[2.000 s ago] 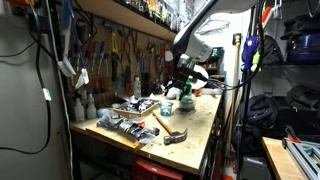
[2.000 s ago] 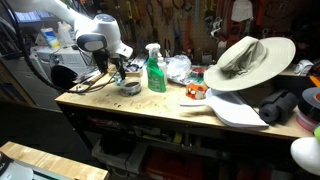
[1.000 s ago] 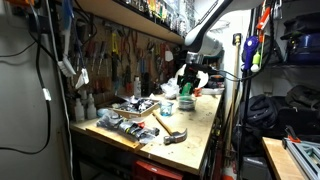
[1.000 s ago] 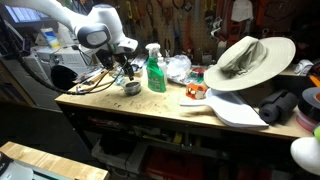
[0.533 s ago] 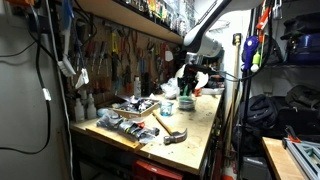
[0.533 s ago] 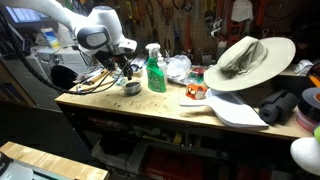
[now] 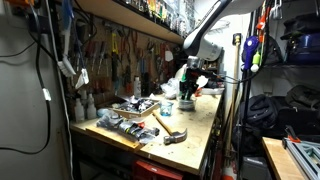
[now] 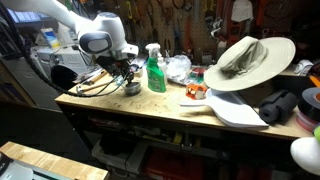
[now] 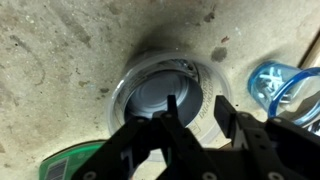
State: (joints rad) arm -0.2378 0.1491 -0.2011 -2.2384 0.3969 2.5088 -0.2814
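Observation:
An open metal can [image 9: 160,95] stands upright on the worn wooden bench, seen from straight above in the wrist view. My gripper [image 9: 197,112] hangs just over its right rim. One fingertip [image 9: 172,110] is over the can's mouth and the other [image 9: 222,115] is outside its wall, with clear gaps on both sides. The jaws are closing, about half open, and hold nothing. In both exterior views the gripper [image 8: 127,75] [image 7: 190,85] points down at the can [image 8: 131,88], next to a green spray bottle [image 8: 155,68].
A blue clear plastic item [image 9: 278,85] lies right of the can, and the bottle's green base [image 9: 70,165] is at the lower left. Cables [image 8: 95,82] lie by the can. A wide-brimmed hat [image 8: 245,58] and a hammer [image 7: 172,133] are also on the bench.
The jaws were wide open about a second ago and are now closing, about half open. The gripper has since sunk a little toward the can. The can and bottle have not moved.

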